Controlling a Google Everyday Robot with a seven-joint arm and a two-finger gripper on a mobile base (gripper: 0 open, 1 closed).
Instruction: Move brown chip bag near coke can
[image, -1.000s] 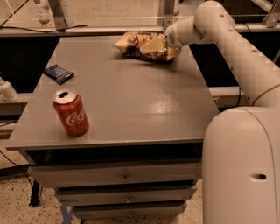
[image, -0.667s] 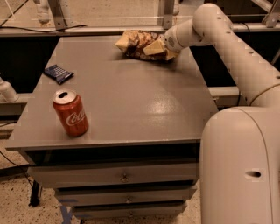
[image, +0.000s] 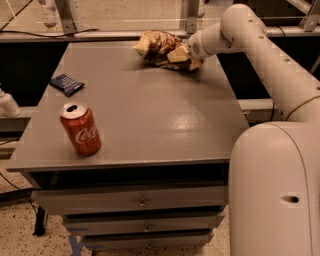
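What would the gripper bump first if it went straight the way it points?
The bag. The gripper, at the far side of the table, points straight at it and looks to be touching it, though depth is unclear.

your crumpled brown foil chip bag (image: 156, 47) lies far back, touching the gripper (image: 182, 56); the red aluminium coke can (image: 80, 129) stands upright front-left, well apart.

Grey surface (image: 150, 110), flat top, drawers stacked below near edge. Three items on it:
- coke can (image: 80, 129): upright, near-left corner, open top up.
- dark blue packet (image: 66, 83): flat, left edge, farther back than can, well apart from it.
- brown chip bag (image: 156, 47): crumpled, far edge, right of centre, well apart from can and packet.

Hand (image: 184, 56) at bag's right end, touching it, low over far-right of surface.
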